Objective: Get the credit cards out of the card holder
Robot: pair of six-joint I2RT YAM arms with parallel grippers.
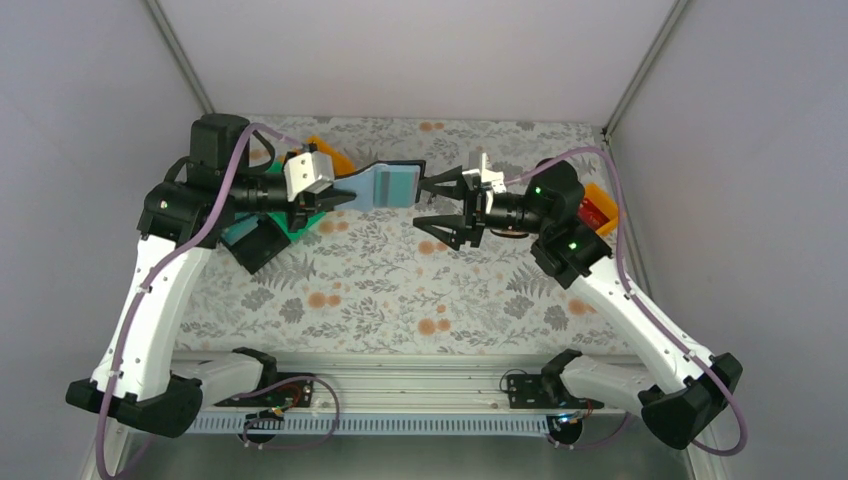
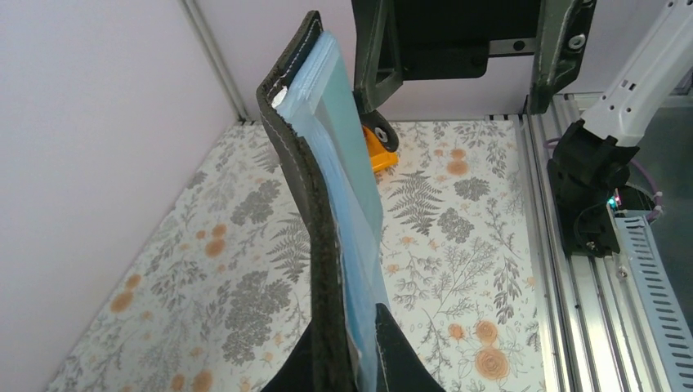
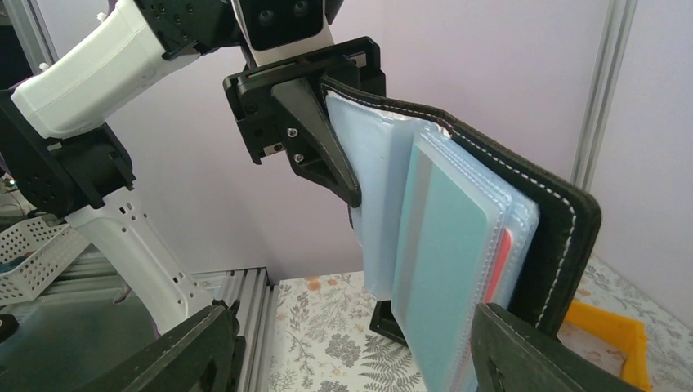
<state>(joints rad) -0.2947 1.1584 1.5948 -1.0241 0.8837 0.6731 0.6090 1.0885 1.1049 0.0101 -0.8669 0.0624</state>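
Observation:
The black card holder hangs open in the air above the table's far middle. My left gripper is shut on its left end. In the left wrist view the holder's black cover and its clear bluish pockets run up from my left gripper. The right wrist view shows a pale blue credit card in the front pocket and a red card's edge behind it. My right gripper is open at the holder's free right end, one finger right by the cover's corner.
An orange tray, a green tray and a black tray sit under the left arm. Another orange tray lies at the right wall behind the right arm. Grey walls close in the back and both sides.

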